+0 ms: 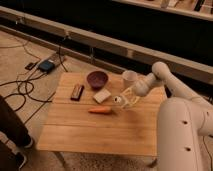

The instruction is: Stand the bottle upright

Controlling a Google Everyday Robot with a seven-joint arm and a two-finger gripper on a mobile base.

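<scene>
The bottle is a small white thing with a dark mark, low over the wooden table, right of the white block. It looks tilted rather than upright. My gripper reaches in from the right, below the white cup, and is shut on the bottle. The fingers cover part of it.
A dark red bowl sits at the table's back. A dark flat bar lies to the left, and a carrot lies just in front of the block. The robot's white body fills the right. Cables and a blue box lie on the floor at left.
</scene>
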